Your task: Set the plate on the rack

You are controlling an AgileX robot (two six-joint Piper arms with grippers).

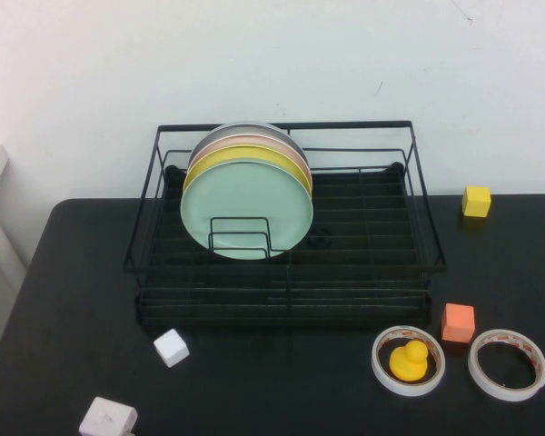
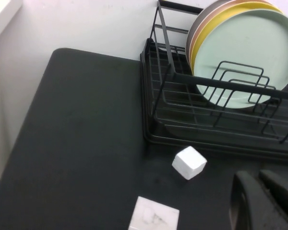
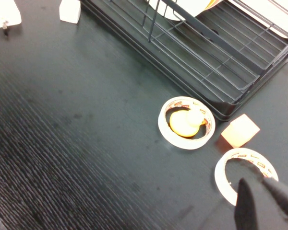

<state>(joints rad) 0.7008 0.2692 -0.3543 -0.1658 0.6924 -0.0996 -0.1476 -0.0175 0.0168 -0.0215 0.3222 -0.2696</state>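
The pale mint-green plate (image 1: 245, 207) stands upright in the left part of the black wire rack (image 1: 363, 263), leaning on a small wire divider. It is the front one of a stack, with yellow, pink and grey plates behind it. It also shows in the left wrist view (image 2: 249, 52), behind the rack's rail (image 2: 216, 84). Neither gripper shows in the high view. My left gripper (image 2: 253, 176) is shut and empty above the table, in front of the rack's left corner. My right gripper (image 3: 253, 182) is shut and empty in the air short of the tape rolls, in front of the rack (image 3: 216, 72).
A white cube (image 1: 171, 347) and a white block (image 1: 108, 418) lie front left. A tape roll holding a yellow duck (image 1: 409, 361), an orange cube (image 1: 458, 322) and an empty tape roll (image 1: 508, 363) lie front right. A yellow cube (image 1: 477, 201) sits back right.
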